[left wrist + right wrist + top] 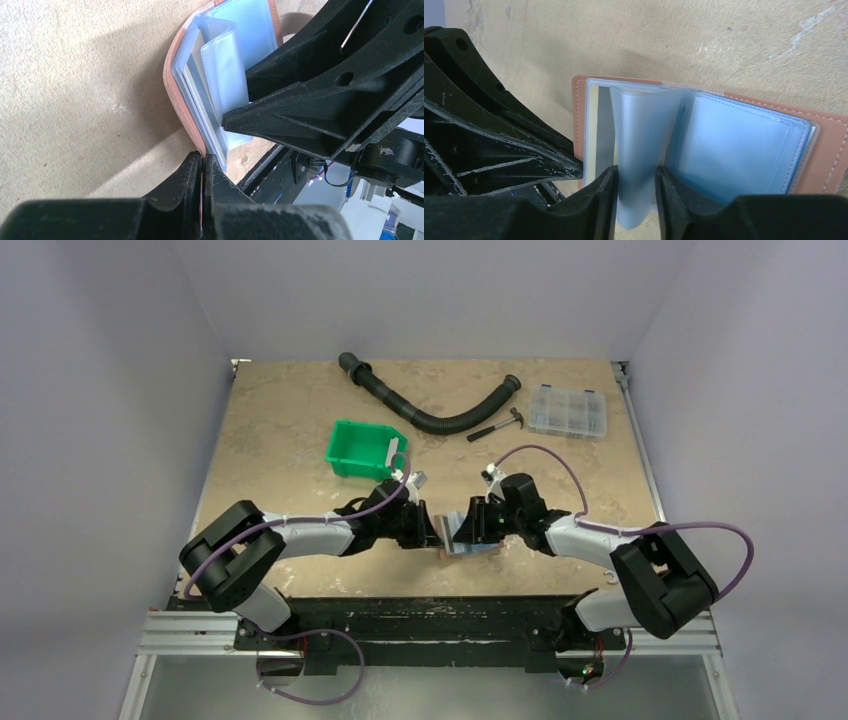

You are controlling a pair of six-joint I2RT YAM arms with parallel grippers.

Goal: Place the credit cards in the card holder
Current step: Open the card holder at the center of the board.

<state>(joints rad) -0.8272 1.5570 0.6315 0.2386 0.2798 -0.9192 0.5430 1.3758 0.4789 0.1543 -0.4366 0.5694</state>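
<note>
Your right end effector (636, 172) grips the open card holder's (744, 145) clear sleeve (639, 125); left end effector (202, 157) clenches the holder's edge.

The top external camera looked down from high above the near edge, far enough off to take in the whole surface (290, 420). The left wrist camera sat just behind the left pincer (202, 159), the right one behind the right pincer (636, 172), both very close, facing each other. All three shared the open card holder (470, 543) at the near middle
</note>
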